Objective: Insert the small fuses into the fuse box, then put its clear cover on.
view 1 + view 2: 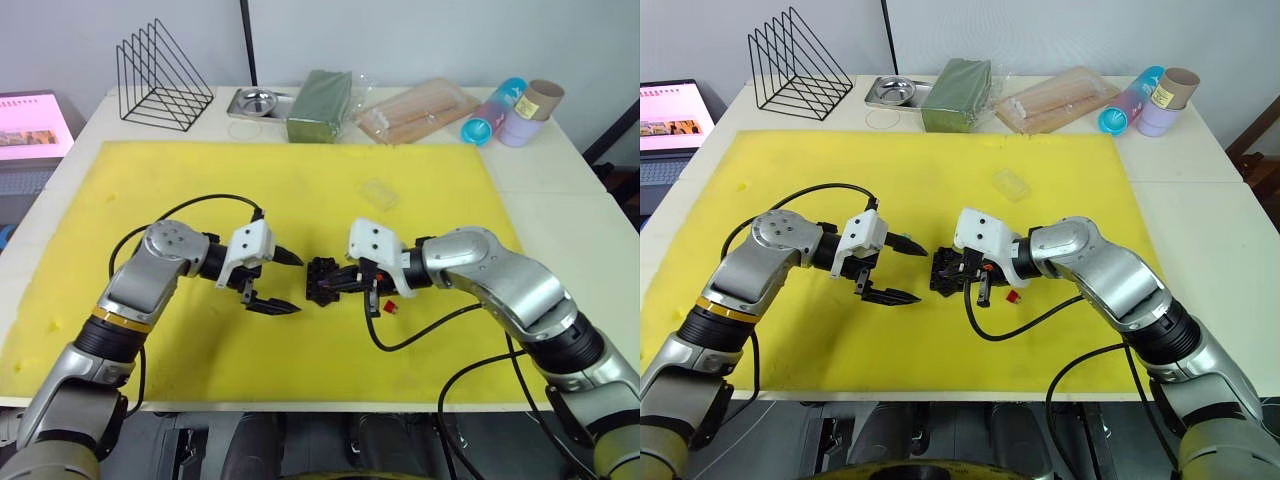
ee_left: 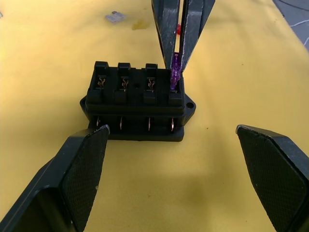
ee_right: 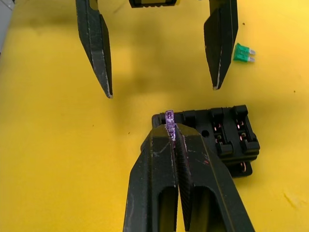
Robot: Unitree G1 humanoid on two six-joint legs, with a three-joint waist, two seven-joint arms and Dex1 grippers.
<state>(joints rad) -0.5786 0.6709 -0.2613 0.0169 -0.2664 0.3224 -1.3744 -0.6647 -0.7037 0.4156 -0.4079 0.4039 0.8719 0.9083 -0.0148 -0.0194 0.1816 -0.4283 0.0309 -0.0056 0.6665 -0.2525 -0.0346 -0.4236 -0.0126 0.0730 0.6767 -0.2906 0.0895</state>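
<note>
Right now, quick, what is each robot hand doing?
Left gripper: open, holding nothing.
Right gripper: shut on the purple fuse, at the fuse box.

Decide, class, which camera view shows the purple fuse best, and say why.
The left wrist view: the purple fuse stands pinched in the right hand at an end slot of the fuse box. The right wrist view shows just its top edge between the fingers. In the eye views it hardly shows.

The scene is evenly and brightly lit from above. Soft shadows are cast on the yellow mat [image 1: 300,200] beneath the arms. In the wrist views the near claw fingers [image 2: 82,179] are rendered slightly blurred.
</note>
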